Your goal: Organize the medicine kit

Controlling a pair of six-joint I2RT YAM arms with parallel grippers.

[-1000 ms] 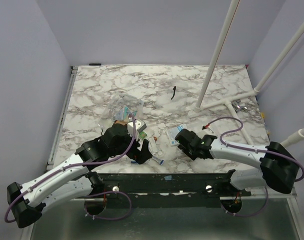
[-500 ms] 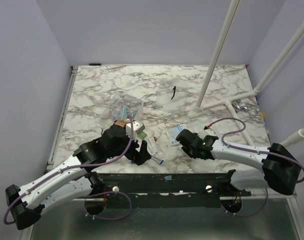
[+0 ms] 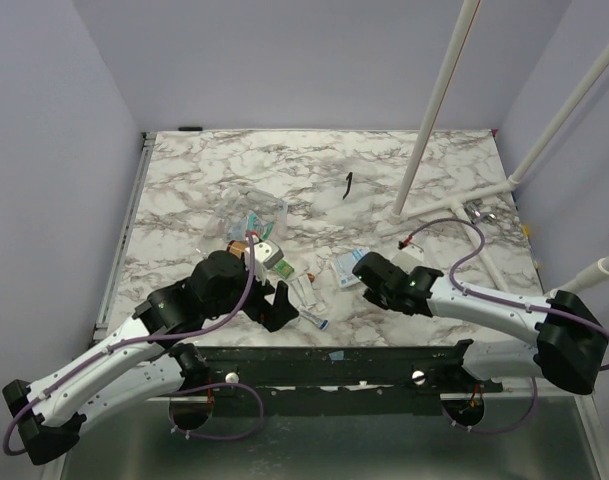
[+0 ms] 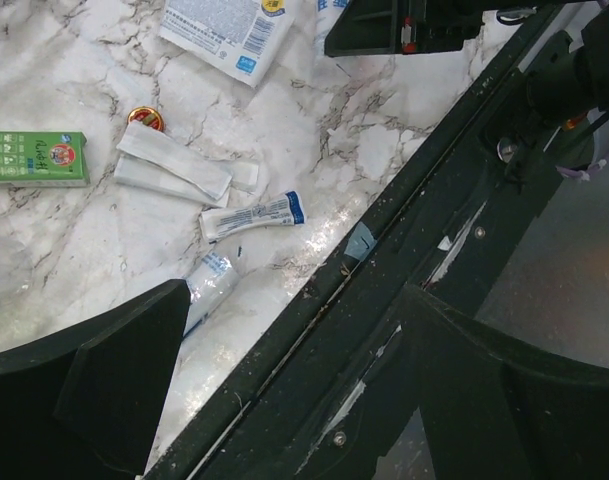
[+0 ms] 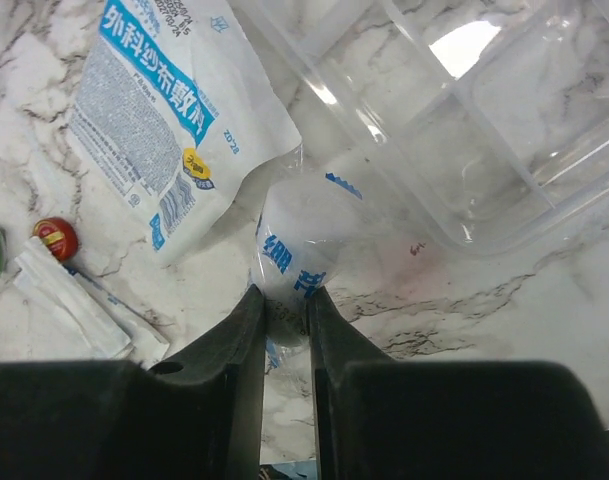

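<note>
The medicine kit (image 3: 249, 208) is a clear plastic box lying flat on the marble tabletop (image 3: 184, 180), at about ten o'clock from the table's middle. In the right wrist view it (image 5: 464, 110) fills the one o'clock corner, where clear inner walls part it into compartments and the marble shows through. Whether its lid stands open cannot be told.

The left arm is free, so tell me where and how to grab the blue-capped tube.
Grip the tube at its middle, from straight above: it lies flat, long and narrow, with bare marble along both long sides, so the open left gripper could probably straddle its width.
</note>
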